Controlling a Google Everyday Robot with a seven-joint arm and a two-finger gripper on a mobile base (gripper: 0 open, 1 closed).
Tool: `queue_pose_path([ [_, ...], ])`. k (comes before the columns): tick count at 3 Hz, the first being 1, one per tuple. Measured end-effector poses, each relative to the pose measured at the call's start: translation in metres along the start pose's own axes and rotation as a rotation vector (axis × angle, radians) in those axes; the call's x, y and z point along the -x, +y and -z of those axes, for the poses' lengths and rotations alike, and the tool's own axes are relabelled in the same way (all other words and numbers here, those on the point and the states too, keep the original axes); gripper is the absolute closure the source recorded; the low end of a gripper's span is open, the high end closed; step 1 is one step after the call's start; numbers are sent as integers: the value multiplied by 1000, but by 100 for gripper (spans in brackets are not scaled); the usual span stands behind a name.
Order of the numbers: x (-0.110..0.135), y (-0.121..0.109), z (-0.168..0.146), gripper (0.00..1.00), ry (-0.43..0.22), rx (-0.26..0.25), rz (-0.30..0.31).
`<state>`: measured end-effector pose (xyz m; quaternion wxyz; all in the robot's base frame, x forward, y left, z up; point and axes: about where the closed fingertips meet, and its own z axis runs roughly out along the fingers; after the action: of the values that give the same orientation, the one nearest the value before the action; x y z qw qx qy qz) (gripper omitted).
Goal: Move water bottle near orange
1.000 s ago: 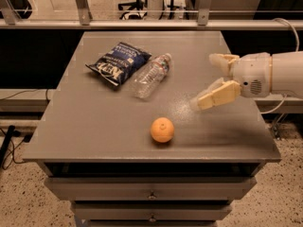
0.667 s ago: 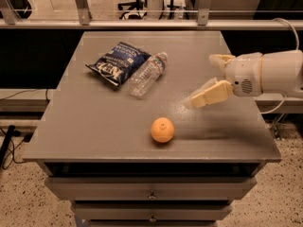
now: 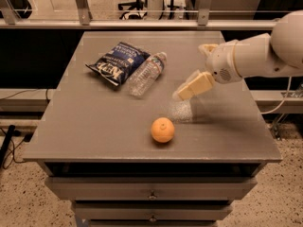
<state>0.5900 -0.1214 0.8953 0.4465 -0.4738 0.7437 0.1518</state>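
Lying on its side ahead of the gripper (image 3: pixel 191 71) and apart from it, the water bottle (image 3: pixel 147 74) ran diagonally across the table (image 3: pixel 71 126). Its white cap pointed toward the far edge and the gripper's side, and its base lay just beside the blue chip bag (image 3: pixel 117 63). Since the earlier frames the gripper had advanced toward the bottle, fingers spread and empty; the bottle and the orange (image 3: pixel 163 130), nearer the camera than the gripper, had not moved. The bottle was clear, ribbed plastic.
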Motion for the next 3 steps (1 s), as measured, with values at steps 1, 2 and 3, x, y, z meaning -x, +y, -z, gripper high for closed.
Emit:
queue_pose_path([
  [1, 6, -19, -15, 0, 73, 15, 98],
  [2, 17, -34, -27, 0, 140, 69, 196],
  [3, 23, -35, -40, 0, 217, 170, 280],
])
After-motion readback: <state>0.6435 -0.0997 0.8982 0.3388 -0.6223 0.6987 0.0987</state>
